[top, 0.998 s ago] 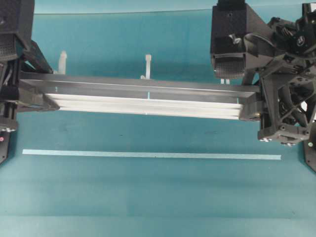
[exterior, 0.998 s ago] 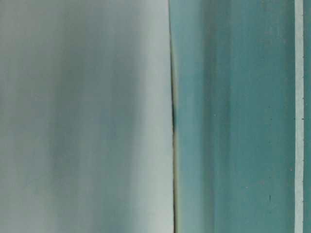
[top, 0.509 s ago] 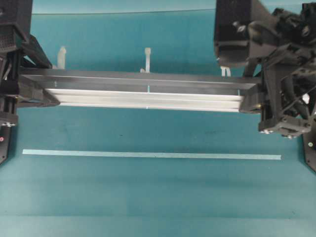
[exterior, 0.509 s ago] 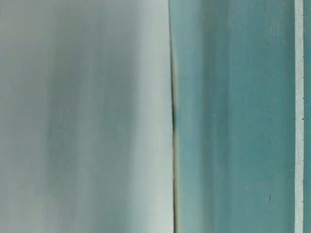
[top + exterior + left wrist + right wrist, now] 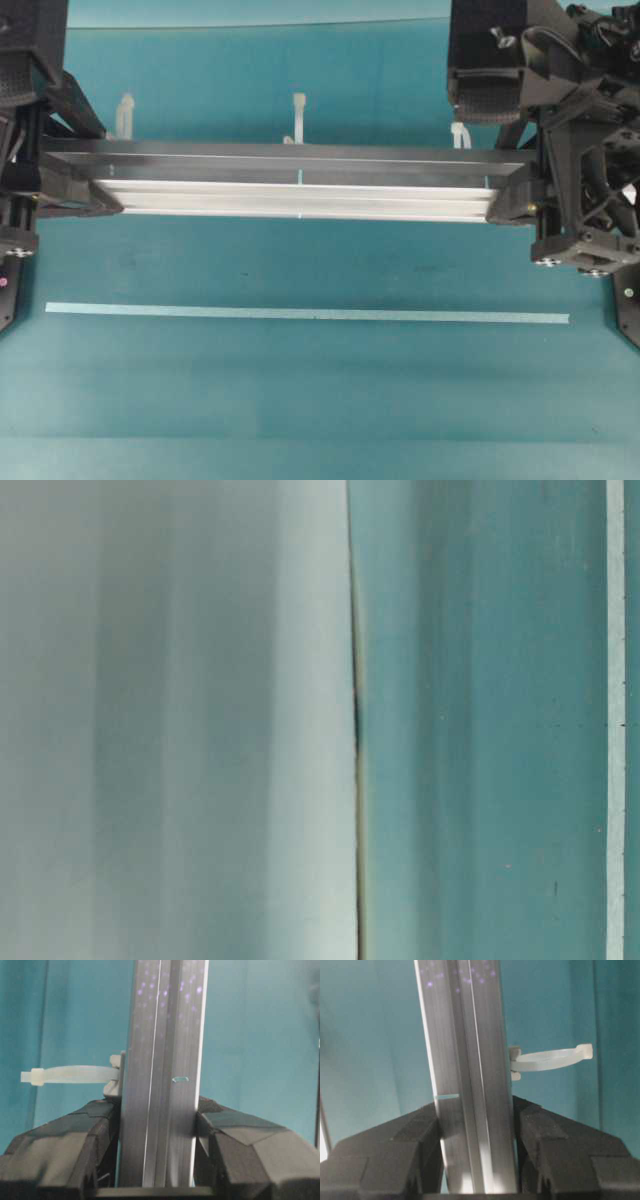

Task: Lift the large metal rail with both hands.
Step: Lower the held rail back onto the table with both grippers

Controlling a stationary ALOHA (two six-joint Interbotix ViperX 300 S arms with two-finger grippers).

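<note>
To lift well, I think both arms should go up at the same speed, so the large metal rail (image 5: 300,185) stays flat and does not tip or slip out; a slow, even rise looks safest, because the rail is long and each end has only one hold.

The rail lies across the far half of the teal table (image 5: 300,400), going from the left edge almost to the right edge; it looks level; I cannot tell for sure if it is off the table yet, though the wrist views show teal well behind it; three small white pegs (image 5: 298,118) stand along its far side; a thin pale tape strip (image 5: 300,314) lies nearer the front edge, well apart from the rail.

The left gripper (image 5: 157,1132) is squeezed onto the rail's left end, one black finger touching each side; the right gripper (image 5: 476,1132) is squeezed onto the right end the same way.

Both arms reach in from the sides and point down at the rail; the right arm's big black parts hang over the far right corner; the table-level view is too blurry to help.
</note>
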